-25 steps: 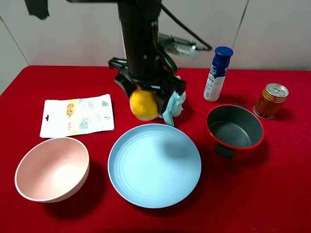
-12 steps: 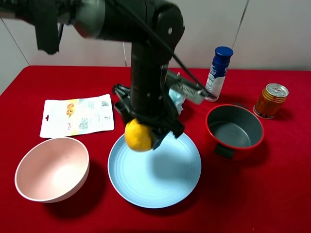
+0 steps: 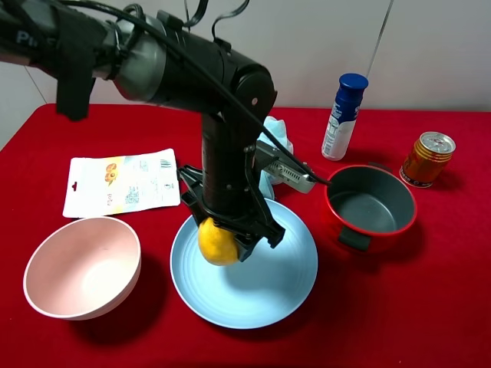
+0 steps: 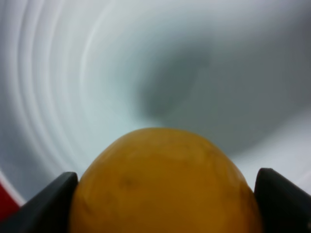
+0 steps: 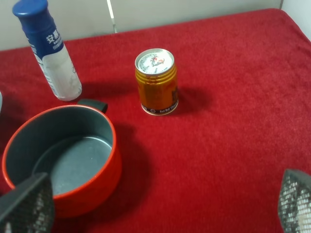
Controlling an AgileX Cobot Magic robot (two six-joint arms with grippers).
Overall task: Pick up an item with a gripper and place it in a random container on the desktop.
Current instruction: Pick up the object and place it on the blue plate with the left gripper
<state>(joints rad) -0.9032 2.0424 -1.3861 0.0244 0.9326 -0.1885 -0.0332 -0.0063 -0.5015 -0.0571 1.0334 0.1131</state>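
Observation:
The yellow-orange lemon-like fruit is held in my left gripper, low over the left part of the large light blue ridged plate on the red desktop. In the left wrist view the fruit fills the space between the two black fingers, with the plate close beneath. I cannot tell whether the fruit touches the plate. My right gripper is wide open and empty, with only its fingertips showing, above the cloth beside the red pot.
A pink bowl sits front left and a white snack pouch behind it. A pale blue mesh sponge lies behind the arm. A blue-capped bottle, a red pot and an orange can stand at the right.
My left gripper has carried the fruit forward from beside the sponge and lowered it over the left part of the blue plate. The sponge stays behind.

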